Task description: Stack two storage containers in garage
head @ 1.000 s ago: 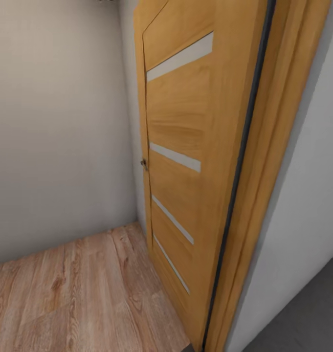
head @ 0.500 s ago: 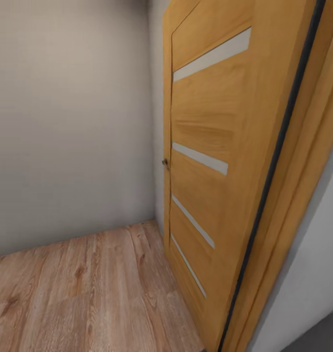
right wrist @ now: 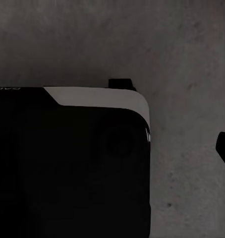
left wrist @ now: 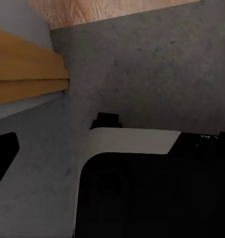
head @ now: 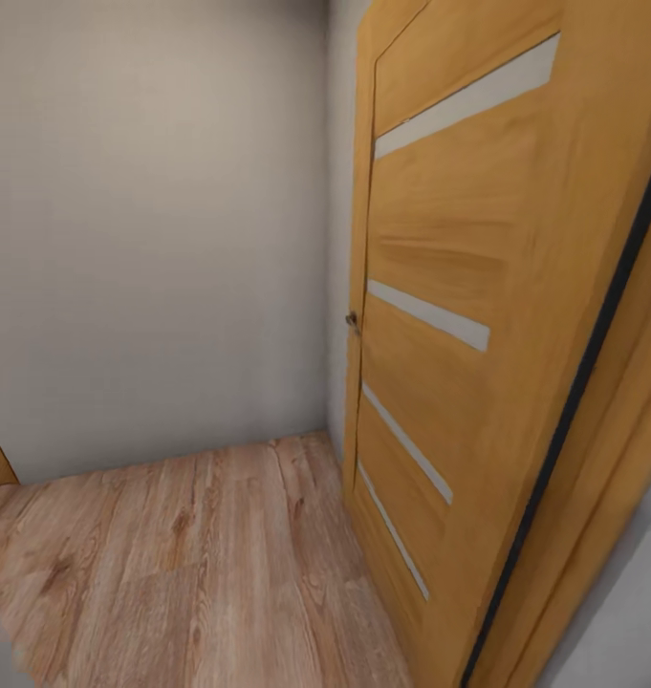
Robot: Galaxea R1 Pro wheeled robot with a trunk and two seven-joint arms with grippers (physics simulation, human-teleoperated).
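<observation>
My head sees a honey-toned wooden door (head: 459, 287) with pale frosted strips, matt plaster wall (head: 153, 239), and grainy wood-plank flooring (head: 191, 573). Below my wrists lies rough, speckled grey concrete floor (right wrist: 142, 39).

The dark grey, speckled concrete floor (right wrist: 182, 59) lay bare beneath both wrist cameras. In the left wrist view it (left wrist: 152, 64) met a strip of light wood planks (left wrist: 107, 9).
</observation>
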